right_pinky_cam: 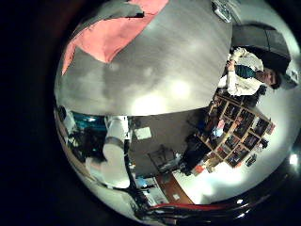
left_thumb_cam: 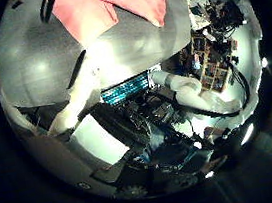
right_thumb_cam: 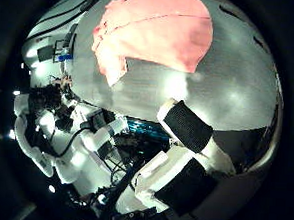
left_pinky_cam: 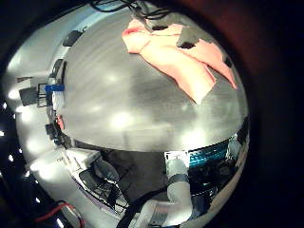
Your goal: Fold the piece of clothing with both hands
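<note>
**Cloth on the worktop**

The cloth (right_thumb_cam: 152, 35) lies on the worktop (right_thumb_cam: 203, 88). It lies partly bunched, with folds on top of itself. Bare worktop lies all round it. Both hands are up over the worktop, close to the cloth. A shelf (right_pinky_cam: 235, 127) stands beyond the worktop's edge.

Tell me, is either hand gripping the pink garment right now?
No, the pink garment lies flat and alone on the grey table, with no fingers curled round it.

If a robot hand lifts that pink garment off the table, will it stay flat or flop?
The pink garment would probably flop: it lies flat and thin, with soft folds at its edge. It looks light. Pushed across the smooth table, it would likely bunch up rather than slide whole.
</note>
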{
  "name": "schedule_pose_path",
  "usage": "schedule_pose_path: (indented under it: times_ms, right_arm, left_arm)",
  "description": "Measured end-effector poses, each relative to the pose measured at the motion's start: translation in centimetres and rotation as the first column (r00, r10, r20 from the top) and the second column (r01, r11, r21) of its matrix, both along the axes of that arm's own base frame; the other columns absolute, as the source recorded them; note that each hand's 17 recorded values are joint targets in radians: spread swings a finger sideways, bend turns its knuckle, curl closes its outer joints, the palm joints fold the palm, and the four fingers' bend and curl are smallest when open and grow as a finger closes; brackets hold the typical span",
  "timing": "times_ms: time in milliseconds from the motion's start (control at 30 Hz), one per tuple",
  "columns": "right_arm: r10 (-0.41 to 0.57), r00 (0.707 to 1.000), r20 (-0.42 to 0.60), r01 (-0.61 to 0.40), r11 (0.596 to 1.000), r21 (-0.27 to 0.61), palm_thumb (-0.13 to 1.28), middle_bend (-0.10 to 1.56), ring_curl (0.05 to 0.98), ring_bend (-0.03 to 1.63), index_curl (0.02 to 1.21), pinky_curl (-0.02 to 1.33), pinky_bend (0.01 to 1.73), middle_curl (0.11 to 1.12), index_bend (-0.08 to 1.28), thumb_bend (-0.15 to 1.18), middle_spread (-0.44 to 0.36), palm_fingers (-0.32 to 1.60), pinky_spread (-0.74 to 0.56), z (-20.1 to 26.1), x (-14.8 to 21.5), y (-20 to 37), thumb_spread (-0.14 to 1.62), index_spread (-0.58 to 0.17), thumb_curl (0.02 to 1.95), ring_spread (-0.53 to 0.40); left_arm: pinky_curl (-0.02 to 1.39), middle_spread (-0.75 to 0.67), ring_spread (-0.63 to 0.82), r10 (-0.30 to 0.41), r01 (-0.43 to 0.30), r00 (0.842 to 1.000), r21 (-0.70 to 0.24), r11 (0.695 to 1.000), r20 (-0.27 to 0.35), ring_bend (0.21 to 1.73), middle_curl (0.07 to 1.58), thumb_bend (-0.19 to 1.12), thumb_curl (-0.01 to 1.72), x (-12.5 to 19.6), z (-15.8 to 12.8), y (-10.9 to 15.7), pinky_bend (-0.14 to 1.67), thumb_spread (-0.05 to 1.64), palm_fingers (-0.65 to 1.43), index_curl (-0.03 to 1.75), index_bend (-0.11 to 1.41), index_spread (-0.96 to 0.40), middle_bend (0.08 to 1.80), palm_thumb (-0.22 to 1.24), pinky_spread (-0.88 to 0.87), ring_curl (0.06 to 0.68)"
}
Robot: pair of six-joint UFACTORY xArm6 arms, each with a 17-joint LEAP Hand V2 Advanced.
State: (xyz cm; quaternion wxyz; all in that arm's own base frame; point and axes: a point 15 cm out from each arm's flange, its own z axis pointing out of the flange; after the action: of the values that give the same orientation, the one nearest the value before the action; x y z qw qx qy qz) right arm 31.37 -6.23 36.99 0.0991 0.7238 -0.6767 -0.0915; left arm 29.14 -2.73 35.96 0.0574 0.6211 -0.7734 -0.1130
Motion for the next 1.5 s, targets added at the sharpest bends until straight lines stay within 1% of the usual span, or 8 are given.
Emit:
schedule_pose_path:
  times_ms: [400,533,667,800,933,1133,1300,1500]
  right_arm:
    - [-0.003,1.000,-0.008,0.003,1.000,-0.002,0.57,0.29,0.243,0.69,0.32,0.08,0.71,0.39,0.17,-0.01,-0.020,0.33,0.14,0.1,0.0,0.1,1.35,-0.333,0.34,-0.053]
    - [-0.011,1.000,-0.015,0.010,1.000,-0.003,0.57,0.29,0.242,0.69,0.32,0.08,0.71,0.39,0.18,-0.01,-0.020,0.34,0.14,0.2,-0.3,0.2,1.35,-0.334,0.34,-0.053]
    - [-0.012,1.000,-0.009,0.012,1.000,0.004,0.57,0.29,0.244,0.70,0.32,0.07,0.71,0.39,0.17,-0.01,-0.020,0.34,0.13,0.4,-0.1,0.5,1.36,-0.328,0.34,-0.059]
    - [-0.015,1.000,-0.015,0.015,1.000,0.008,0.59,0.31,0.248,0.71,0.32,0.07,0.71,0.39,0.17,-0.01,-0.027,0.35,0.12,0.2,0.1,0.5,1.35,-0.324,0.35,-0.071]
    - [-0.021,1.000,-0.013,0.021,1.000,0.005,0.59,0.31,0.250,0.72,0.32,0.07,0.71,0.39,0.17,-0.01,-0.031,0.35,0.10,0.4,0.9,0.3,1.35,-0.322,0.35,-0.079]
    - [-0.034,0.999,-0.018,0.034,0.999,-0.002,0.59,0.31,0.250,0.73,0.32,0.07,0.72,0.39,0.17,-0.01,-0.035,0.34,0.09,0.3,0.9,-0.3,1.35,-0.321,0.35,-0.084]
    - [-0.035,0.999,-0.030,0.035,0.999,-0.004,0.59,0.31,0.250,0.73,0.32,0.07,0.72,0.39,0.17,-0.01,-0.037,0.34,0.09,-0.1,0.6,-0.5,1.35,-0.322,0.35,-0.085]
    - [-0.029,0.999,-0.031,0.029,1.000,-0.004,0.59,0.31,0.251,0.73,0.32,0.07,0.73,0.39,0.17,-0.01,-0.036,0.33,0.09,-0.3,0.6,-0.6,1.35,-0.320,0.35,-0.086]
  left_arm:
    - [0.28,0.07,0.26,-0.015,0.015,1.000,0.030,0.999,-0.022,0.53,0.36,-0.01,0.33,1.9,-0.5,0.3,0.18,1.25,0.30,0.56,0.27,-0.14,0.19,0.58,0.29,0.187]
    - [0.28,0.07,0.26,-0.042,0.043,0.999,0.026,0.999,-0.026,0.53,0.36,-0.01,0.33,2.4,-1.0,0.2,0.19,1.25,0.30,0.56,0.27,-0.13,0.19,0.58,0.29,0.187]
    - [0.28,0.07,0.27,-0.097,0.098,0.995,0.013,0.995,-0.024,0.53,0.36,-0.01,0.33,3.7,-1.9,-0.1,0.19,1.25,0.30,0.56,0.27,-0.13,0.18,0.58,0.29,0.188]
    - [0.29,0.08,0.27,-0.139,0.139,0.990,0.002,0.990,-0.031,0.55,0.36,-0.02,0.33,5.8,-3.9,-0.5,0.20,1.25,0.27,0.54,0.21,-0.11,0.18,0.56,0.29,0.196]
    - [0.32,0.13,0.29,-0.158,0.158,0.986,-0.002,0.987,-0.054,0.58,0.35,-0.06,0.30,7.9,-6.9,-0.9,0.25,1.19,0.18,0.49,0.13,-0.06,0.16,0.41,0.31,0.209]
    - [0.35,0.27,0.39,-0.184,0.184,0.978,-0.009,0.983,-0.097,0.62,0.31,-0.05,0.28,9.6,-11.6,-1.8,0.34,1.05,0.00,0.41,0.13,0.01,0.16,0.23,0.39,0.223]
    - [0.35,0.40,0.48,-0.202,0.201,0.975,-0.020,0.979,-0.093,0.60,0.29,-0.04,0.29,10.0,-14.7,-2.5,0.39,0.94,-0.10,0.34,0.11,0.05,0.16,0.15,0.45,0.212]
    - [0.35,0.47,0.54,-0.216,0.215,0.976,-0.045,0.976,-0.039,0.58,0.26,-0.04,0.31,9.9,-17.4,-3.7,0.39,0.87,-0.12,0.28,0.11,0.07,0.17,0.12,0.48,0.207]
